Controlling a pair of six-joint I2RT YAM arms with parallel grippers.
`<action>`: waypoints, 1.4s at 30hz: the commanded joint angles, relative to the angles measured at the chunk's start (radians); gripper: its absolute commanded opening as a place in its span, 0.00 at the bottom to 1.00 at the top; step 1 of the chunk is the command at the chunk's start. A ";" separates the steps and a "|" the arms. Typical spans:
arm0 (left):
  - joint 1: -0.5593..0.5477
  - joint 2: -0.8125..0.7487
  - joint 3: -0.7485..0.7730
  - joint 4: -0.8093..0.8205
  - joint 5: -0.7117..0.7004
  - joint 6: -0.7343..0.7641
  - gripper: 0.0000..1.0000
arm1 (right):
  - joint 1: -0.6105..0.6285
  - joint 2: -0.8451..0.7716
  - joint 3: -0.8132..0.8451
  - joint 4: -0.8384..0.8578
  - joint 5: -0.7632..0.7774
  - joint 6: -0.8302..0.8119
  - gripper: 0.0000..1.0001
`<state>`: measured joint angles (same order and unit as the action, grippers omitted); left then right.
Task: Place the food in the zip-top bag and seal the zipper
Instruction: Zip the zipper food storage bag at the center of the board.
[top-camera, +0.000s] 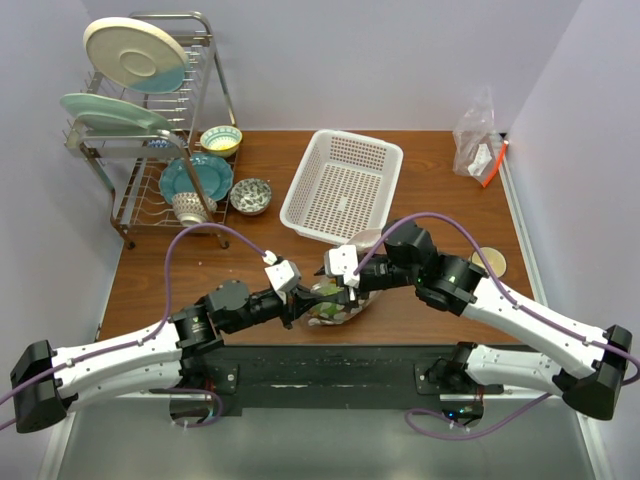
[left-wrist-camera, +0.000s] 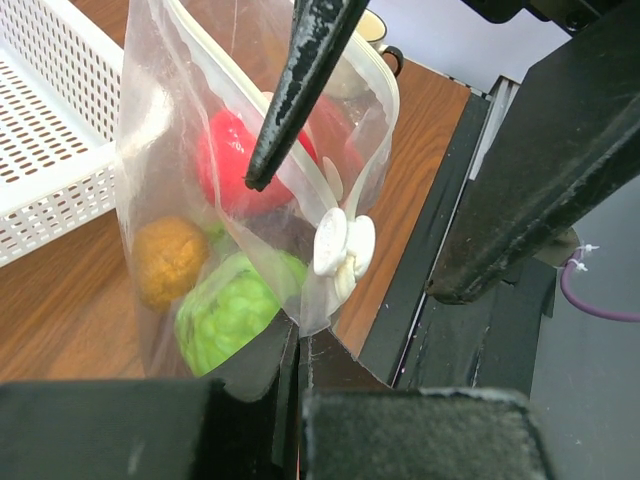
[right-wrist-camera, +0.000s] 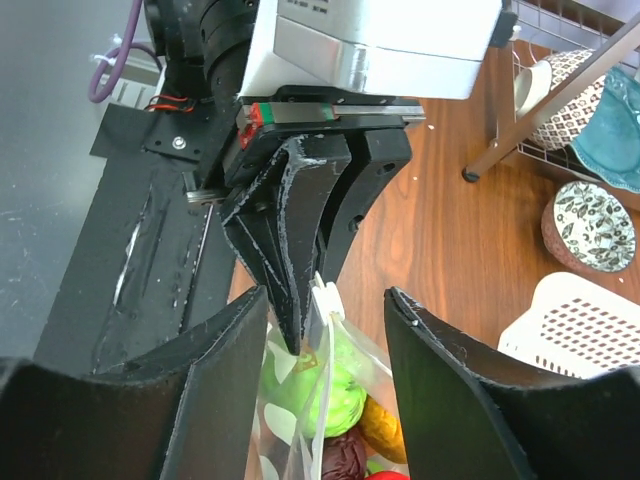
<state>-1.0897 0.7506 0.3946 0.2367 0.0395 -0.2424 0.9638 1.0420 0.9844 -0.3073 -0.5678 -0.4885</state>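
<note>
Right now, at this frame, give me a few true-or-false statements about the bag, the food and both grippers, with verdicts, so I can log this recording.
1. The food visible in the wrist views sits inside the zip-top bag. True.
2. The red apple lies in the white basket. False: it is inside the bag, above the green and orange pieces.
3. The left gripper is shut on the bag's edge, close to the white slider. True.
4. The right gripper is clamped shut on the bag. False: its fingers stand wide apart, on either side of the bag's top.
</note>
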 joint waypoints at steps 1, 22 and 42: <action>-0.006 -0.004 0.012 0.029 -0.016 0.025 0.00 | 0.003 -0.007 0.040 -0.016 -0.018 -0.033 0.52; -0.006 0.006 0.055 -0.014 -0.024 0.034 0.00 | 0.003 0.024 0.059 -0.036 -0.006 -0.009 0.21; -0.006 -0.016 0.098 -0.020 0.010 0.041 0.36 | 0.003 -0.002 0.045 0.031 0.009 0.060 0.00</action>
<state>-1.0897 0.7483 0.4385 0.1654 0.0277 -0.2203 0.9638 1.0595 1.0019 -0.3290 -0.5632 -0.4519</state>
